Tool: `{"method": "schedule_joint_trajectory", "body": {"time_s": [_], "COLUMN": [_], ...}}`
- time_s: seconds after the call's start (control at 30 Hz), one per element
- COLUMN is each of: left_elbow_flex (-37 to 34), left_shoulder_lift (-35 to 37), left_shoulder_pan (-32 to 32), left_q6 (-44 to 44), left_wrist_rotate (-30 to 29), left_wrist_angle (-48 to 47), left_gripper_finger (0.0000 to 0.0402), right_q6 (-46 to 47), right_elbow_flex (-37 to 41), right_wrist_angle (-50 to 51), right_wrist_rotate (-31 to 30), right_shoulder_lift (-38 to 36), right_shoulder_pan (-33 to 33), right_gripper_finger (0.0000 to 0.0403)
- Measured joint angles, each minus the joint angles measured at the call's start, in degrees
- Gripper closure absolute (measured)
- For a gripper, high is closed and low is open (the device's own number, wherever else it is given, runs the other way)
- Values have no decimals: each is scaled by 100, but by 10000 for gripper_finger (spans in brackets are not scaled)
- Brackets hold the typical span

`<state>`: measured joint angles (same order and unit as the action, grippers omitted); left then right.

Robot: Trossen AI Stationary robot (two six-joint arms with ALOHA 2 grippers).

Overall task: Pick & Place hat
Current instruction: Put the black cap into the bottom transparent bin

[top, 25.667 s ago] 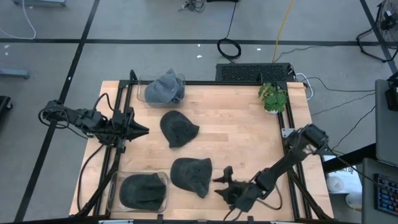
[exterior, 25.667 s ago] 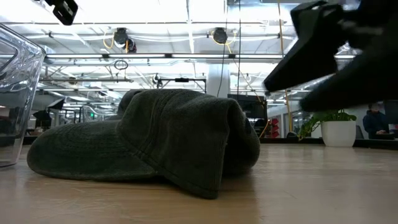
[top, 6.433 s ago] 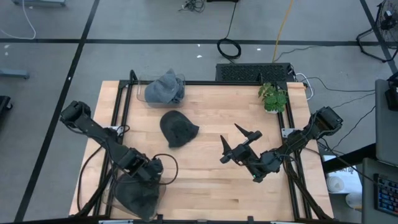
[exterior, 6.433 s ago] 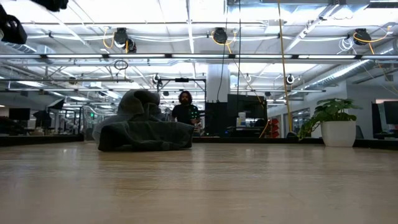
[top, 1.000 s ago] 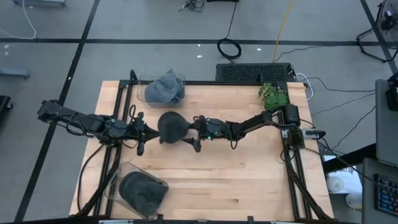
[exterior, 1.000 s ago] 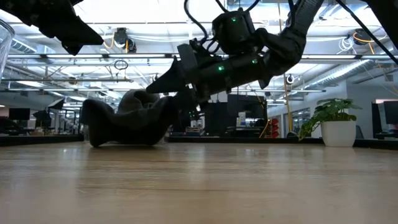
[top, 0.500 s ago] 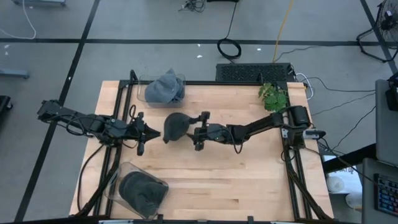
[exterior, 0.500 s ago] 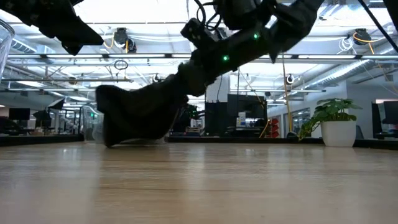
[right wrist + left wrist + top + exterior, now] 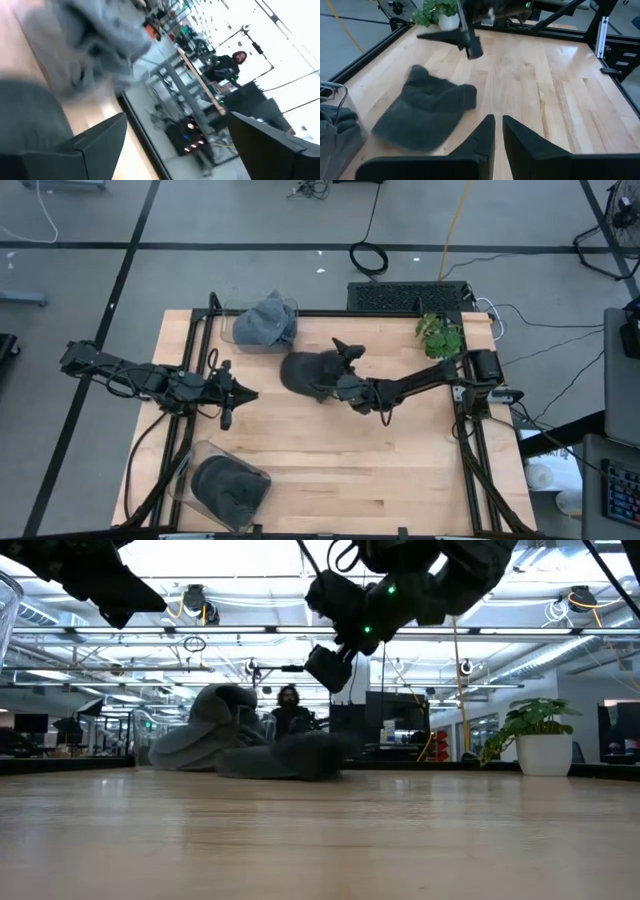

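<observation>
The dark hat (image 9: pixel 303 372) lies flat on the table (image 9: pixel 400 460), just short of the clear bin (image 9: pixel 262 311) holding a grey hat (image 9: pixel 265 320) — likely its destination. The right gripper (image 9: pixel 341 370) hangs well above the hat's edge, fingers spread and empty, apparently having let go. The left gripper (image 9: pixel 237 393) waits nearby — fingers nearly closed, holding nothing.

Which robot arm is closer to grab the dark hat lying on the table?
Probably the right. Its gripper hangs open above the dark hat, a clear gap away. The left gripper sits farther off near the table's left side, jaws almost closed.
</observation>
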<state>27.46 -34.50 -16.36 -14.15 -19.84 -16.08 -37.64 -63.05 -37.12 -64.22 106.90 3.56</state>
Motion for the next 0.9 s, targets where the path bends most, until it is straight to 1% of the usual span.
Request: {"method": "schedule_joint_trajectory", "body": {"time_s": [0.07, 0.13, 0.2, 0.23, 0.27, 0.3, 0.33, 0.37, 0.4, 0.43, 0.47, 0.5, 0.57, 0.63, 0.73, 0.9], "left_elbow_flex": [0, 0, 0, 0, 0, 0, 0, 0, 0, 0, 0, 0, 1, 2, 2, 3], "left_shoulder_lift": [1, 0, 0, 2, 0, 2, 2, 2, 0, 0, 2, 2, 0, 1, 0, 0], "left_shoulder_pan": [0, 0, 0, 0, 0, 0, 0, 0, 0, 0, 0, 0, 0, 0, 0, 0], "left_q6": [0, 0, 0, 0, 0, 0, 0, 0, 0, 0, 0, 0, 0, 0, 0, 0], "left_wrist_rotate": [0, 0, 0, 0, 0, 0, 0, 0, 0, 0, 0, 0, 0, 0, 0, -1], "left_wrist_angle": [3, 4, 4, 4, 4, 4, 4, 4, 4, 4, 4, 4, 4, 4, 4, 4], "left_gripper_finger": [355, 355, 355, 355, 355, 355, 355, 355, 355, 355, 355, 355, 355, 355, 355, 355], "right_q6": [250, 556, 1001, 1366, 1832, 2430, 3161, 3877, 4535, 4975, 5126, 5104, 4835, 4461, 3888, 3667], "right_elbow_flex": [-16, -20, 0, 0, -6, -11, -11, -11, -11, -10, 9, 50, 158, 274, 442, 503], "right_wrist_angle": [-82, 40, 543, 813, 1195, 1723, 2291, 2837, 3342, 3724, 4000, 4144, 4151, 4098, 4152, 4099], "right_wrist_rotate": [170, 139, 30, 54, 225, 483, 895, 1437, 2128, 2756, 3291, 3714, 4330, 4649, 4663, 4660], "right_shoulder_lift": [-46, -88, -222, -317, -456, -613, -771, -913, -1013, -1087, -1140, -1172, -1155, -1061, -865, -631], "right_shoulder_pan": [-36, -98, -172, -216, -265, -330, -410, -524, -673, -838, -979, -1088, -1173, -1080, -856, -455], "right_gripper_finger": [67, 67, 67, 67, 67, 67, 67, 67, 67, 67, 67, 67, 67, 67, 67, 67]}}
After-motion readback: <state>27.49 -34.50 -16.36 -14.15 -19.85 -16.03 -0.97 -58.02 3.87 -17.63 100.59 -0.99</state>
